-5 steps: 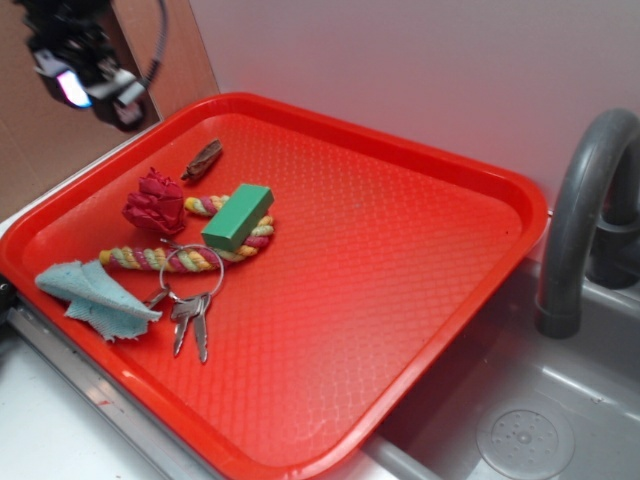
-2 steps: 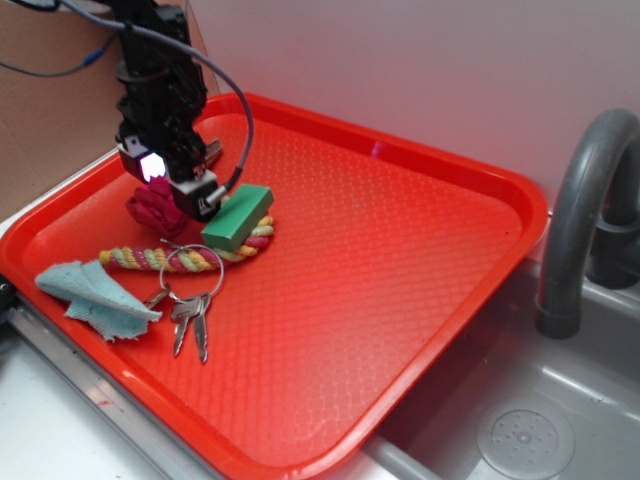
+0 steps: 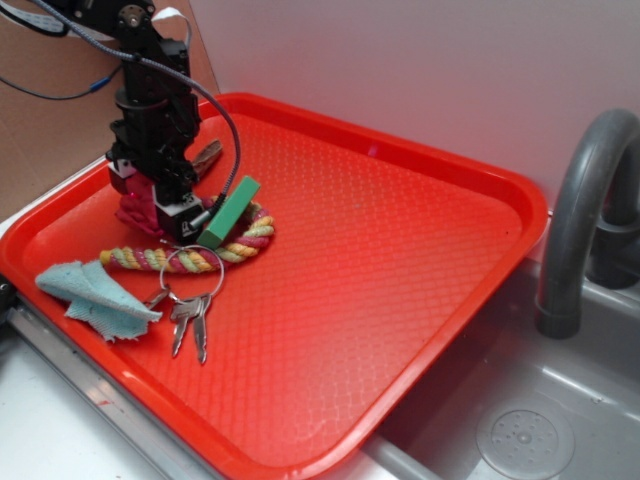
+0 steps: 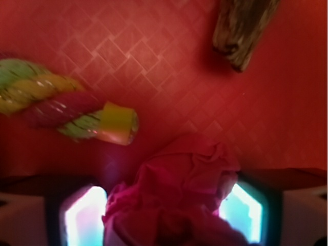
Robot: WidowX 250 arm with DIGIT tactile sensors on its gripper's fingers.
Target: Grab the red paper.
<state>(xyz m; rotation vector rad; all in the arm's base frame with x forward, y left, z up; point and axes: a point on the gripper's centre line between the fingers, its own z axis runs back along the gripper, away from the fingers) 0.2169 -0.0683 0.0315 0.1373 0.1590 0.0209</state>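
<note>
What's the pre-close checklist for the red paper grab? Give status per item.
1. Red paper between the fingers: ok, a lit pad shows on each side in the wrist view.
2. Gripper down at tray level: ok.
3. Rope toy outside the fingers: ok, its end lies ahead and left.
4. Green block undisturbed: not ok, it stands tilted against the gripper.
5. Brown scrap out of the way: ok, it lies well ahead.
6. Fingers already touching the paper: cannot tell.

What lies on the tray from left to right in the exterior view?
Blue cloth scrap → red paper under the gripper → keys → green block.
</note>
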